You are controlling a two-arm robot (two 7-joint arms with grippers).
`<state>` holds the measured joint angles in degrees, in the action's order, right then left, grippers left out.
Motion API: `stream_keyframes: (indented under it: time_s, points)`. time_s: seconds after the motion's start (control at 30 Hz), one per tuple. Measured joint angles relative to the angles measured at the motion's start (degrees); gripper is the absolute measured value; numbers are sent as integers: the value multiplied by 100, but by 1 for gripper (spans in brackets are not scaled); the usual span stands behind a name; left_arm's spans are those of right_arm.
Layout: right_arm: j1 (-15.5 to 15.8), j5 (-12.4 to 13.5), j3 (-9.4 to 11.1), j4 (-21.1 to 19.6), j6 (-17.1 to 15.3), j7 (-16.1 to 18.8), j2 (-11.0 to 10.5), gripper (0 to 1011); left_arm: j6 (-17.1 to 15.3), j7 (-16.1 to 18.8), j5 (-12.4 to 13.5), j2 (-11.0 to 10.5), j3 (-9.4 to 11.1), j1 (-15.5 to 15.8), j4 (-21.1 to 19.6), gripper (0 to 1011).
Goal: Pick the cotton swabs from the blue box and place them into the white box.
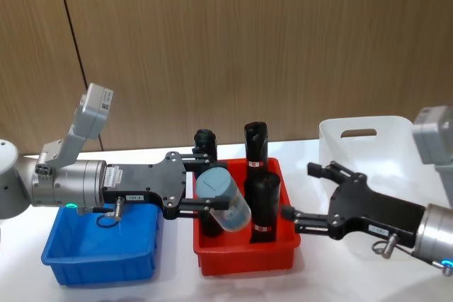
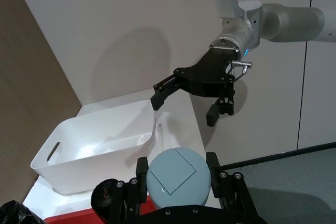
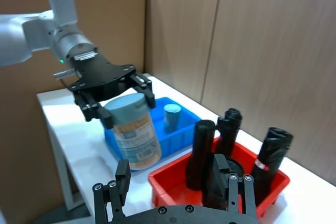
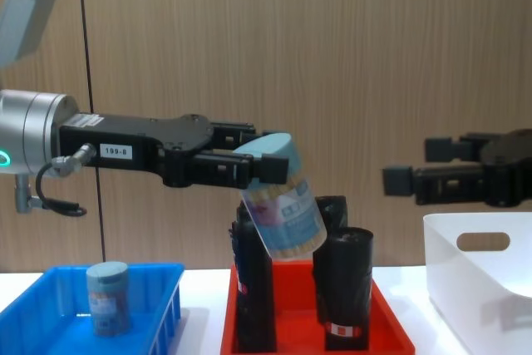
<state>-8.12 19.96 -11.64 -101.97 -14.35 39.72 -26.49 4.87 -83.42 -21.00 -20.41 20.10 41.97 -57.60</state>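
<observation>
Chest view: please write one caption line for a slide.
Left pincer holds a tilted cotton-swab jar above the red tray; right pincer open.

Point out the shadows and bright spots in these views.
Left wrist view: the right pincer throws a broad soft shadow on the pale wall; shade pools inside the white box. Head view: the white box's rim glares nearly blank.

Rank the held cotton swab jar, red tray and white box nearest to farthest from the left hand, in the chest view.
1. Cotton swab jar: gripped in the left hand.
2. Red tray: directly below.
3. White box: far right.
</observation>
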Motion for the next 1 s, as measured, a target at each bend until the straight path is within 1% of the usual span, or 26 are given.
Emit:
stream_keyframes:
  time_s: [0.2,0.4,0.67,1.0]
  points:
    - [-181,-120,-140,130,-166,247,113,1002,0,-1,0,0,0,0,0,670]
    - [-328,-258,-280,269,-280,398,237,1001,0,-1,0,0,0,0,0,670]
    - [-487,-435,-454,441,-367,494,395,1002,0,0,0,0,0,0,0,670]
    - [-669,-682,-646,649,-415,500,589,1002,-1,1,0,0,0,0,0,670]
